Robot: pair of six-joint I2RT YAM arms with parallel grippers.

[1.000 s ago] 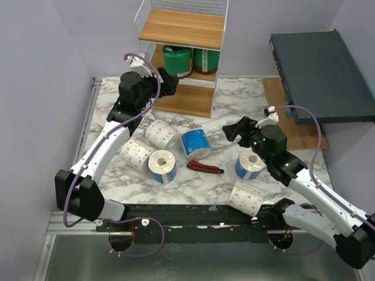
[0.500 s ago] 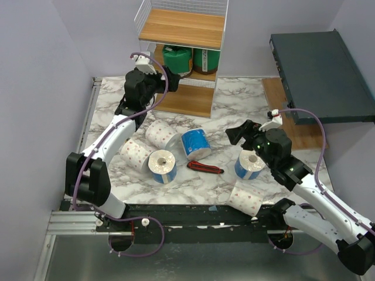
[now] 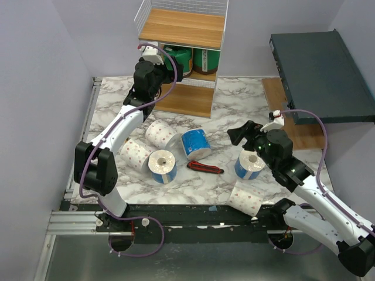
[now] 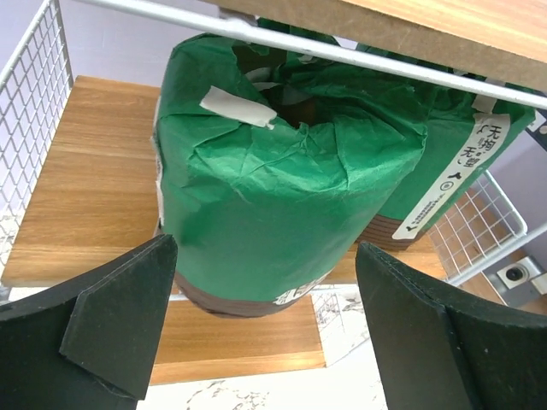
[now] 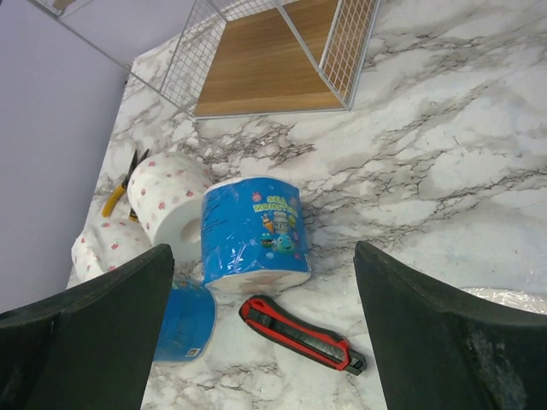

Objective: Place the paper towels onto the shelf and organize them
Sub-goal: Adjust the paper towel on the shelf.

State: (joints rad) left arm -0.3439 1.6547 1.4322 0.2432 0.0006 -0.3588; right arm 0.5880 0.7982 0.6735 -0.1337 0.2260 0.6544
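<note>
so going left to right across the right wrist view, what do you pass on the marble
yellow-handled pliers → white dotted roll → blue-wrapped roll → utility knife; some others overlap these too much to place

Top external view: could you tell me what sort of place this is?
Probably a lab robot cell: left arm and right arm mounted at a marble-patterned table, plain walls close around, paper towels before a wire shelf.

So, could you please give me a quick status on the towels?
Left end effector open at green-wrapped roll on shelf middle tier. Right end effector open, empty. Six rolls loose on table. Utility knife beside blue roll.
</note>
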